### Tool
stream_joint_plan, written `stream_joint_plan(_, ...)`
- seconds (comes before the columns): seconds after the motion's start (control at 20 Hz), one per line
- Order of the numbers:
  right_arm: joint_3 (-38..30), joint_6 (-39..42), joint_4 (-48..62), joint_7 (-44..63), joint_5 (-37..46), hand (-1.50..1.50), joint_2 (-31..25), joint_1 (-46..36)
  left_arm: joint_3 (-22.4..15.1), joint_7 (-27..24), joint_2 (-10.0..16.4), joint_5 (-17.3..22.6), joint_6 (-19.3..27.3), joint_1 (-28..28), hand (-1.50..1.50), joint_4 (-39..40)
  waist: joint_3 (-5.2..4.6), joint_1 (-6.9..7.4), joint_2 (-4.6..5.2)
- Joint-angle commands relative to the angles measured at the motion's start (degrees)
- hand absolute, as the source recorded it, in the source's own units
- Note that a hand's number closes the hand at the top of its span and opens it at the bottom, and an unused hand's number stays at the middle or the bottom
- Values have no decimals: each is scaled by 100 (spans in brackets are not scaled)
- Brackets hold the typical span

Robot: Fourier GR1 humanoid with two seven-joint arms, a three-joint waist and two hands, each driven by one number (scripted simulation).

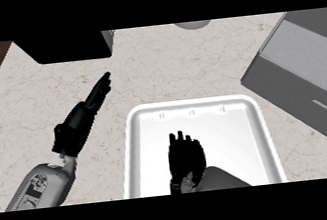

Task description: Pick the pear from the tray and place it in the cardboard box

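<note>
The counter (191,64) gives open room. The grey box (303,67) sits right of the white tray (143,134). My left hand (84,115) rests flat-fingered beside the tray. My right hand (186,157) hangs over the tray, fingers stretched, holding nothing. The pear is probably hidden beneath it. I'd curl slowly, then clear the rim before carrying right.

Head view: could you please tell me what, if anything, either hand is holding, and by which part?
Left hand: nothing, fingers straight. Right hand over the white tray: cannot tell; no pear shows.

Pale marbled counter (191,59). White tray (135,150) near-middle, black box (71,46) far left. Grey box (303,67) on the right, I think.
</note>
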Motion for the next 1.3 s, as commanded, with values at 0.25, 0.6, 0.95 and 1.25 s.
stream_joint_plan(0.25, 328, 64, 193, 1311, 215, -150, 130, 95, 148, -138, -99, -72, -96, -62, 0, 131, -3, -21, 14)
stream_joint_plan(0.6, 117, 224, 691, 657, 174, 150, 130, 107, -28, -118, -228, -250, -43, 259, 0, -58, -1, 25, 23)
stream_joint_plan(0.95, 384, 128, 675, 266, 1007, 150, 43, 321, 94, 41, -225, -329, -26, 242, 0, -262, 2, -15, 2)
stream_joint_plan(1.25, 797, 286, -1267, -3178, 1151, 150, -2142, 102, 195, -39, -102, -276, -112, 334, 0, -184, 40, -130, -114)
